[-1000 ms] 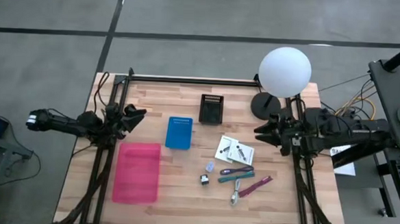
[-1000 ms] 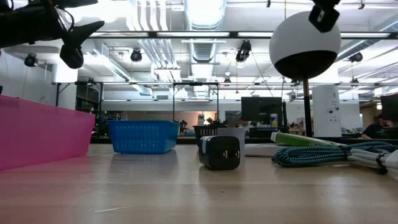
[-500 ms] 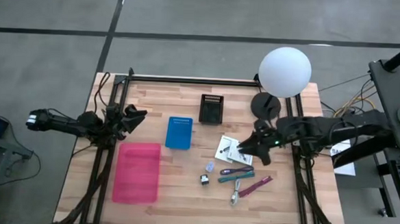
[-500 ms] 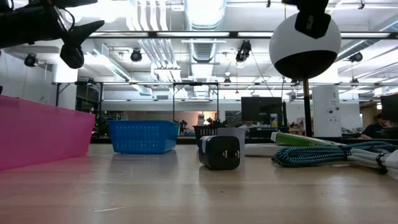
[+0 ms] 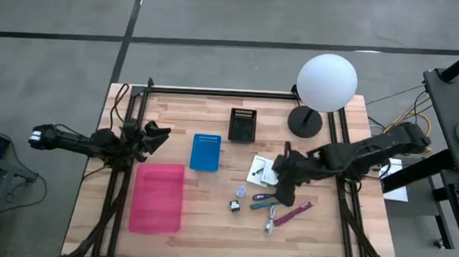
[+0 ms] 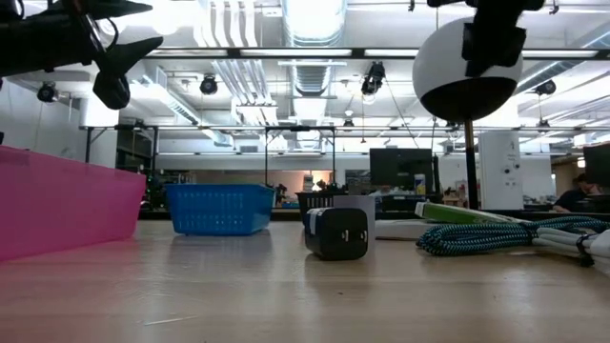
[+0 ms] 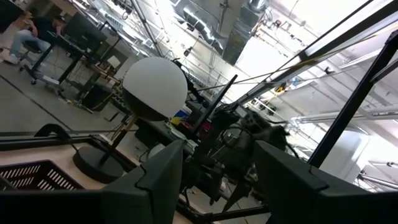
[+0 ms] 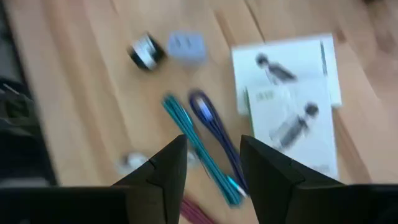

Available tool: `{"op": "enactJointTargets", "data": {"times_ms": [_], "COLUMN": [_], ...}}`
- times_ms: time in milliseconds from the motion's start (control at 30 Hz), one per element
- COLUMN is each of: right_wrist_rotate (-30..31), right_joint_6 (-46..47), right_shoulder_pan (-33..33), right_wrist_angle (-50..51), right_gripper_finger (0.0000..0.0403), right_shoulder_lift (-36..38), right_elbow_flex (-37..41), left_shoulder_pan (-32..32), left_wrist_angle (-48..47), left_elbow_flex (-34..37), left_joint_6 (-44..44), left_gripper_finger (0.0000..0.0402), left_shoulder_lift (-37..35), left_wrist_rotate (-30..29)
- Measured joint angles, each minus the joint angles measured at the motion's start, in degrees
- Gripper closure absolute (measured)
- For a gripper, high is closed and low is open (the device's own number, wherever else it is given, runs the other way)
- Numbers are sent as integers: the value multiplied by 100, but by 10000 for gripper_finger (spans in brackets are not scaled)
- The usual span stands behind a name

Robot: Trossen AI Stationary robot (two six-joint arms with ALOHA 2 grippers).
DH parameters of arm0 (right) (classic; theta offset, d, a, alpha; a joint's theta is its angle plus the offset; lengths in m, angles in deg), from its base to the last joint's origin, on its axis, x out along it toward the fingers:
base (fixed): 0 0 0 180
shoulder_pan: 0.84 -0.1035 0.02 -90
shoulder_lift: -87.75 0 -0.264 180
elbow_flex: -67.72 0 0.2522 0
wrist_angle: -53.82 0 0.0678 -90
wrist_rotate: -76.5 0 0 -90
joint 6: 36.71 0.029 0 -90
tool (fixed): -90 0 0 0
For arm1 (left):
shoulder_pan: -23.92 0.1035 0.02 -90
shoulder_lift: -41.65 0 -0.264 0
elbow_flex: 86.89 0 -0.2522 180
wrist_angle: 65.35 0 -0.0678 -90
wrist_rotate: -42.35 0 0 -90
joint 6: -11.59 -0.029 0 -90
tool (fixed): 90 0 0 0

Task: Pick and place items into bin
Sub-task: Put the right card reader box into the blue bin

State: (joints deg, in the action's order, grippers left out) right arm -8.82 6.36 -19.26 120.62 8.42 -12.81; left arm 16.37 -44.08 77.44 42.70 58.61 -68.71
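Observation:
The items lie on the table's right half: two flat white packets [image 5: 262, 171] [image 8: 292, 99], a purple strip [image 8: 214, 134], a teal strip [image 5: 266, 203] [image 8: 199, 149], a magenta strip [image 5: 293, 214], a silvery piece [image 5: 271, 222], a pale-blue piece [image 5: 240, 191] [image 8: 185, 46] and a dark piece [image 5: 234, 206] [image 6: 336, 233]. My right gripper [image 5: 283, 186] [image 8: 214, 177] is open and empty above the strips, beside the packets, pointing down. My left gripper [image 5: 155, 132] [image 7: 217, 186] is open and empty, raised over the table's left side.
A pink bin [image 5: 157, 197] stands at the near left, a blue bin [image 5: 205, 152] in the middle and a black bin [image 5: 244, 124] behind it. The white ball lamp [image 5: 326, 82] stands at the far right, its base [image 5: 305, 121] on the table.
My right gripper has gone from beside the lamp base toward the table's left and near edges, and now stands over the strips and packets. It has tipped to point down at the table. The items have stayed in place.

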Motion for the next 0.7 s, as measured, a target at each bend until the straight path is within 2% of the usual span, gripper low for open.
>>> {"op": "enactJointTargets", "data": {"times_ms": [233, 400, 600, 700], "right_wrist_rotate": [-14, 28, 891, 1203], "right_joint_6": [-144, -279, 355, 382], "right_shoulder_pan": [-323, -512, -555, -554], "right_wrist_angle": [318, 322, 382, 370], "right_gripper_finger": [265, 236, 189, 176], "right_shoulder_lift": [-1114, -1692, -2066, -2118], "right_elbow_flex": [-345, -399, -392, -390], "left_shoulder_pan": [0, 0, 0, 0], "left_wrist_angle": [-2, -2, -2, 9], "left_elbow_flex": [0, 0, 0, -1], "left_joint_6": [0, -2, -4, -4], "left_gripper_finger": [219, 219, 219, 219], "left_shoulder_lift": [67, 65, 81, 98], "left_wrist_rotate": [0, 0, 0, 0]}}
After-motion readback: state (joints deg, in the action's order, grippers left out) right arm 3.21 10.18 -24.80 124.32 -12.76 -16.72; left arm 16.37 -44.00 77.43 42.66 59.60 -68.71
